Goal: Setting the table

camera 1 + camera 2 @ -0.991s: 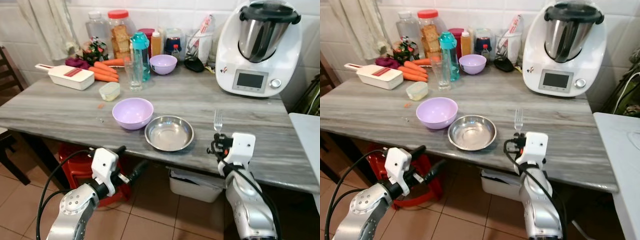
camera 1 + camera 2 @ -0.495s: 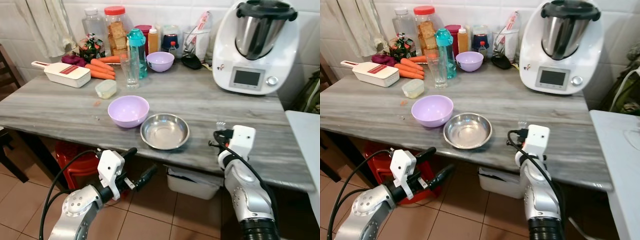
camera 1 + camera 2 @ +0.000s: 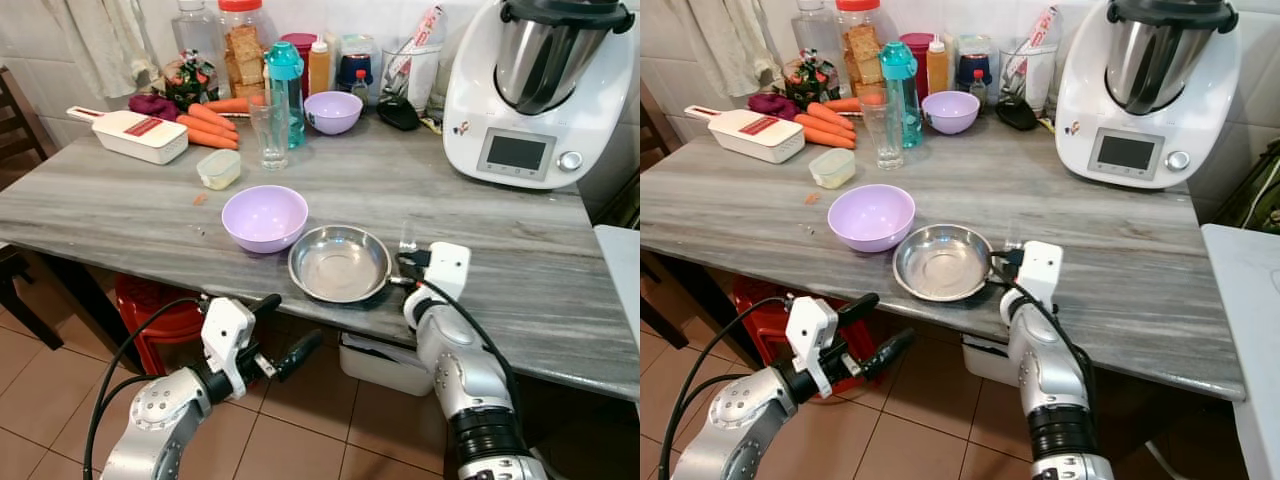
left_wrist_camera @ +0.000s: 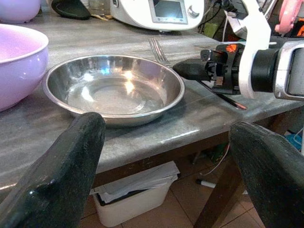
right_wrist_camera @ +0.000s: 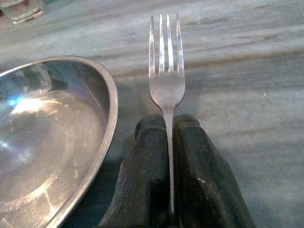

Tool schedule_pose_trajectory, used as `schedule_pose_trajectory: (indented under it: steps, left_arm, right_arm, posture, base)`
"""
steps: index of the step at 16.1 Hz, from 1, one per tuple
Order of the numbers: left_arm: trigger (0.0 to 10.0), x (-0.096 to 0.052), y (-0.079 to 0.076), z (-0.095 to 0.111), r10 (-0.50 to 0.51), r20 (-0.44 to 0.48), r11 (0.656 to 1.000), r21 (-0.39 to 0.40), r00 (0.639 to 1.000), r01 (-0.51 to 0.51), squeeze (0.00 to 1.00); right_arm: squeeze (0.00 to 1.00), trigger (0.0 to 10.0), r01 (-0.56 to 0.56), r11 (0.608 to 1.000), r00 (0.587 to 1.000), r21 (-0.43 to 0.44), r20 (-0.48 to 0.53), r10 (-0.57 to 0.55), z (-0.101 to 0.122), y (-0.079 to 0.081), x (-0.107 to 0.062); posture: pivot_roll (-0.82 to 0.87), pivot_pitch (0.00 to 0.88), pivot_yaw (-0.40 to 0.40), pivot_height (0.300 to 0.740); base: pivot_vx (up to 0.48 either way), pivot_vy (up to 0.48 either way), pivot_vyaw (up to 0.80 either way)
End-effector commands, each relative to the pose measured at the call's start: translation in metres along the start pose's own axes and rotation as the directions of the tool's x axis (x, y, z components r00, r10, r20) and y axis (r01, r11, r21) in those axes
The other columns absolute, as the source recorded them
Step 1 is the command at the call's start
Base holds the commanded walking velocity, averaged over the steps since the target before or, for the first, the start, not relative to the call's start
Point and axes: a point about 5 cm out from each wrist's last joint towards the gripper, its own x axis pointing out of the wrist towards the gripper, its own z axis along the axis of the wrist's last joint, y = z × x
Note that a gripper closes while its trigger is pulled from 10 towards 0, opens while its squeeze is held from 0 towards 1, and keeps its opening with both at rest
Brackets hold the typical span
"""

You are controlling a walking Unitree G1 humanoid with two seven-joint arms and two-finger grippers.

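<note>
Fork placement's nearly done: your right gripper (image 5: 166,142) pinches the slim silver fork (image 5: 165,71) beside the shallow steel dish (image 3: 339,263); release remains.

Silver fork (image 5: 166,80), tines forward, low beside empty steel plate (image 3: 339,263), near table edge

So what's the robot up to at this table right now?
It is setting a place at the grey wood-grain table. The right gripper is shut on a silver metal fork, holding it low over the tabletop just to the right of the shallow round steel dish, tines pointing away from the robot. The left gripper is open just off the front table edge, holding nothing. A lavender plastic bowl sits to the left of the dish.
</note>
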Motion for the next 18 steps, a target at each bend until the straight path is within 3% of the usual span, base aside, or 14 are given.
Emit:
schedule_pose_trajectory:
  steps: [1, 12, 18]
  left_arm:
    - [10.0, 0.001, -0.002, 0.005, -0.02, 0.005, 1.0, 0.013, 1.0, 0.02, 0.0]
    - [10.0, 0.001, -0.004, 0.006, -0.05, -0.005, 0.999, 0.006, 0.999, 0.05, 0.0]
    - [10.0, -0.004, -0.003, 0.006, -0.053, -0.017, 0.999, 0.006, 0.998, 0.053, 0.0]
  right_arm:
    - [0.0, 10.0, 0.005, 1.0, 1.0, 0.005, -0.012, -0.005, 0.001, 0.003, 0.002]
    - [0.0, 10.0, 0.084, 0.994, 0.996, 0.062, -0.016, -0.083, 0.002, -0.005, 0.014]
    - [0.0, 10.0, 0.104, 0.993, 0.994, 0.051, -0.023, -0.103, 0.0, -0.005, 0.022]
  posture:
    - [0.0, 0.0, -0.003, 0.74]
    - [0.0, 0.0, 0.008, 0.74]
    - [0.02, 0.0, 0.003, 0.74]
  base:
    - [0.0, 0.0, 0.0]
    - [0.0, 0.0, 0.0]
    - [0.0, 0.0, 0.0]
